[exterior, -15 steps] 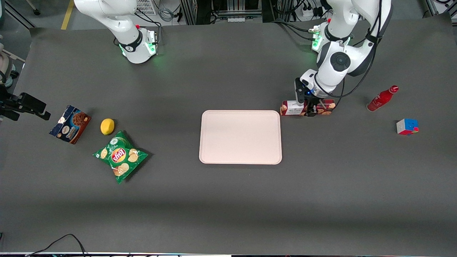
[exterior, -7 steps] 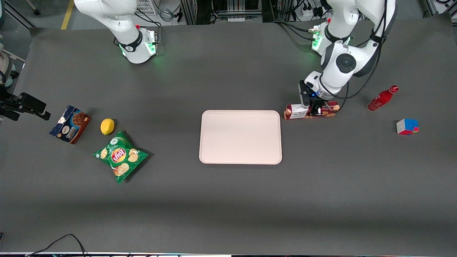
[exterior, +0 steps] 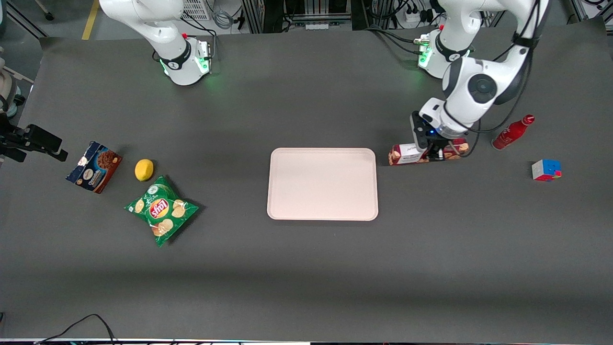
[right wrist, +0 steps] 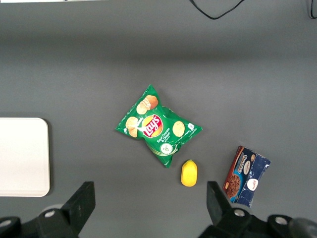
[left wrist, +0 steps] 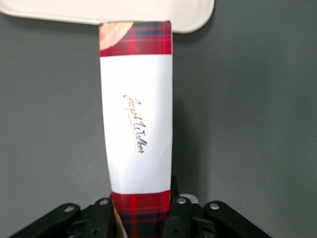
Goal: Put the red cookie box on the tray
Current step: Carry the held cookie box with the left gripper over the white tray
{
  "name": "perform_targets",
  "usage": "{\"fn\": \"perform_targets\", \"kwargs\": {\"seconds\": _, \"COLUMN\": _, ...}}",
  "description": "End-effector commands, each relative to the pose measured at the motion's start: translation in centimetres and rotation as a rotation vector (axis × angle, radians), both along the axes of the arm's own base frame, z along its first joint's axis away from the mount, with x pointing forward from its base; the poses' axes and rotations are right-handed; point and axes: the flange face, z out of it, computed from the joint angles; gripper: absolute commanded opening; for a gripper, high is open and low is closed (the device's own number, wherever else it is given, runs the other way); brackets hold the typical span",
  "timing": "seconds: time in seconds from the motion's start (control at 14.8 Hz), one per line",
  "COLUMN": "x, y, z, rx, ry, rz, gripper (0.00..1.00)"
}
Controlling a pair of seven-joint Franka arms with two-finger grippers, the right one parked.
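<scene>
Tray (left wrist: 148, 15) edge-cropped (mostly).

We see a dark grey table (exterior: 306, 268) carrying the tray (exterior: 322, 184) mid-table; chip bag (exterior: 162, 210), lemon (exterior: 143, 169) and blue cookie box (exterior: 94, 166) toward the parked arm's end; red bottle (exterior: 512, 132) and puzzle cube (exterior: 546, 170) toward the working arm's. The gripper (exterior: 435, 152) clamps the red cookie box (exterior: 407, 155) beside the tray.

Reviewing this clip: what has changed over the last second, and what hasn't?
The gripper, shut on the red cookie box, has carried it sideways away from the tray, toward the working arm's end of the table; the box's near end now shows a wider gap to the tray's rim. The tray, red bottle, cube, chips bag, lemon and blue cookie box stayed put.
</scene>
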Motion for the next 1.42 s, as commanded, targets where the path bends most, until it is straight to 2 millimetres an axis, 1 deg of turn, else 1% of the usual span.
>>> {"fn": "perform_targets", "kwargs": {"seconds": 0.0, "x": 3.2, "y": 0.4, "z": 7.7, "rx": 0.008, "ry": 0.004, "rz": -0.014, "gripper": 0.05}}
{"fn": "perform_targets", "kwargs": {"seconds": 0.14, "x": 5.1, "y": 1.0, "z": 11.4, "rx": 0.035, "ry": 0.013, "rz": -0.013, "gripper": 0.05}}
{"fn": "perform_targets", "kwargs": {"seconds": 0.34, "x": 6.4, "y": 0.7, "z": 16.2, "rx": 0.041, "ry": 0.055, "rz": -0.017, "gripper": 0.05}}
{"fn": "perform_targets", "kwargs": {"seconds": 0.41, "x": 6.8, "y": 1.1, "z": 17.7, "rx": 0.040, "ry": 0.062, "rz": -0.007, "gripper": 0.05}}
{"fn": "perform_targets", "kwargs": {"seconds": 0.47, "x": 7.3, "y": 1.9, "z": 18.9, "rx": 0.038, "ry": 0.069, "rz": 0.008, "gripper": 0.05}}
{"fn": "perform_targets", "kwargs": {"seconds": 0.54, "x": 7.6, "y": 2.4, "z": 19.8, "rx": 0.036, "ry": 0.072, "rz": 0.016, "gripper": 0.05}}
{"fn": "perform_targets", "kwargs": {"seconds": 0.68, "x": 7.7, "y": 2.4, "z": 20.1, "rx": 0.022, "ry": 0.076, "rz": 0.041, "gripper": 0.05}}
{"fn": "perform_targets", "kwargs": {"seconds": 0.74, "x": 7.6, "y": 2.3, "z": 20.2, "rx": 0.019, "ry": 0.081, "rz": 0.100, "gripper": 0.05}}
{"fn": "perform_targets", "kwargs": {"seconds": 0.81, "x": 7.4, "y": 1.7, "z": 20.4, "rx": 0.021, "ry": 0.084, "rz": 0.174, "gripper": 0.05}}
{"fn": "perform_targets", "kwargs": {"seconds": 0.88, "x": 7.1, "y": 0.7, "z": 20.5, "rx": 0.021, "ry": 0.090, "rz": 0.249, "gripper": 0.04}}
{"fn": "perform_targets", "kwargs": {"seconds": 1.08, "x": 5.6, "y": -4.5, "z": 21.1, "rx": 0.007, "ry": 0.098, "rz": 0.470, "gripper": 0.04}}
{"fn": "perform_targets", "kwargs": {"seconds": 1.22, "x": 4.4, "y": -8.5, "z": 21.8, "rx": 0.012, "ry": 0.099, "rz": 0.631, "gripper": 0.04}}
{"fn": "perform_targets", "kwargs": {"seconds": 1.35, "x": 3.1, "y": -11.7, "z": 21.8, "rx": 0.021, "ry": 0.113, "rz": 0.820, "gripper": 0.05}}
